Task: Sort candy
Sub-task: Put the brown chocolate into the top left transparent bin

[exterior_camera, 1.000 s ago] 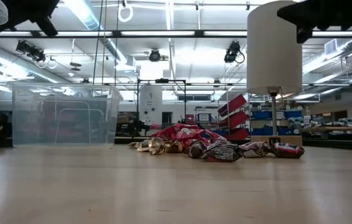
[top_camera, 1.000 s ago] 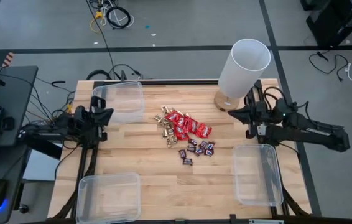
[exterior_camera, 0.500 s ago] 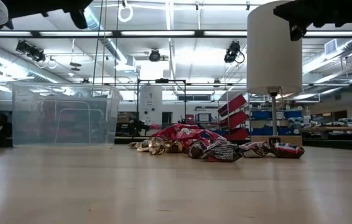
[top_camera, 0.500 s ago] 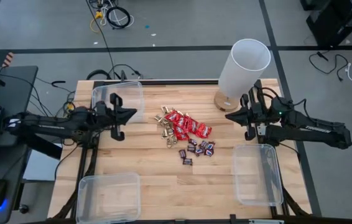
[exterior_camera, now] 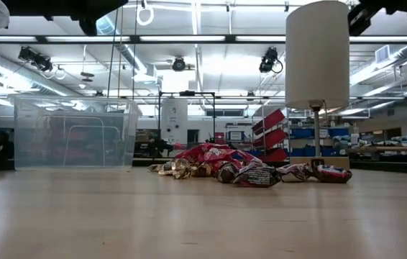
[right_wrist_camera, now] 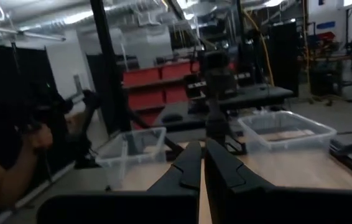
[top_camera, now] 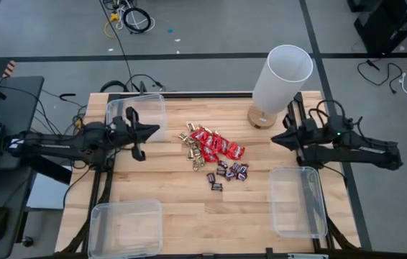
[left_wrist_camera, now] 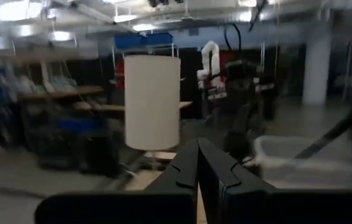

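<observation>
The candy [top_camera: 214, 152] lies in a loose pile on the middle of the wooden table: red packets [top_camera: 216, 144], gold pieces [top_camera: 191, 148] on their left, dark mini bars [top_camera: 229, 173] nearest the front edge. In the low view the candy pile [exterior_camera: 239, 167] rests flat on the tabletop. My left gripper [top_camera: 156, 129] hovers left of the pile, shut and pointing at it; its shut fingers [left_wrist_camera: 208, 167] show in the left wrist view. My right gripper [top_camera: 275, 139] hovers right of the pile, shut too, with its fingers [right_wrist_camera: 196, 163] together. Both hold nothing.
Three clear plastic bins stand around the pile: one at the far left [top_camera: 137, 115], one at the near left [top_camera: 126, 226], one at the near right [top_camera: 298, 200]. A tall white cylinder [top_camera: 282, 74] on a wooden base [top_camera: 261, 117] stands far right. A person's arm [right_wrist_camera: 5, 171] shows beyond the table.
My left gripper has reached out from the table's left edge toward the candy, tipping its fingers up, then kept nearly still. My right gripper has risen a little and rolled slightly. Both have stayed shut. The candy has not moved.
</observation>
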Motion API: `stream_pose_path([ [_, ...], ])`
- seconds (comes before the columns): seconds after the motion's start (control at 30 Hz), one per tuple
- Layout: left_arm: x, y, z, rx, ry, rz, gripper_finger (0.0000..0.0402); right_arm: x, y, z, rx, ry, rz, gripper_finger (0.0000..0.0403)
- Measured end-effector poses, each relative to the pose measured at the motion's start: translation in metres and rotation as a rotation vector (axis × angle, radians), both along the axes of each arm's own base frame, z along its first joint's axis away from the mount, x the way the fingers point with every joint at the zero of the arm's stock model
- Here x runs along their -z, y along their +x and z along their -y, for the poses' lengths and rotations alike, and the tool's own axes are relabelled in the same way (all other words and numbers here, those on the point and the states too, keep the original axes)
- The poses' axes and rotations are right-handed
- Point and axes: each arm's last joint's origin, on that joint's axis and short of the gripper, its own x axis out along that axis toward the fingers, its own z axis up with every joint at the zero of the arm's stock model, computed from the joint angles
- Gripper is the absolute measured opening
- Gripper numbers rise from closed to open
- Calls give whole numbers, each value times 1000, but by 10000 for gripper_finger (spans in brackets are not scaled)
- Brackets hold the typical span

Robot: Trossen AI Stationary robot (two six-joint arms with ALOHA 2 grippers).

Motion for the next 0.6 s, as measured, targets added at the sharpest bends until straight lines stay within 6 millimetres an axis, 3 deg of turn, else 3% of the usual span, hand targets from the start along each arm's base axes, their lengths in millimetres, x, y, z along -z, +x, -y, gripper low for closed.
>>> stream_pose_path([
  [0.1, 6, 2, 10, 193, -112, 25, 7, -1, -8, -3, -25, -50, -45, 9],
  [0.2, 17, 11, 26, 315, -93, 94, 7, 5, -11, -6, -112, -123, -107, 9],
  [0.33, 14, 16, 32, 218, -63, 177, 7, 9, -9, -9, -152, -128, -120, 9],
  [0.6, 2, 22, 33, 171, -30, 90, 7, 10, -7, -10, -181, -19, -147, 9],
])
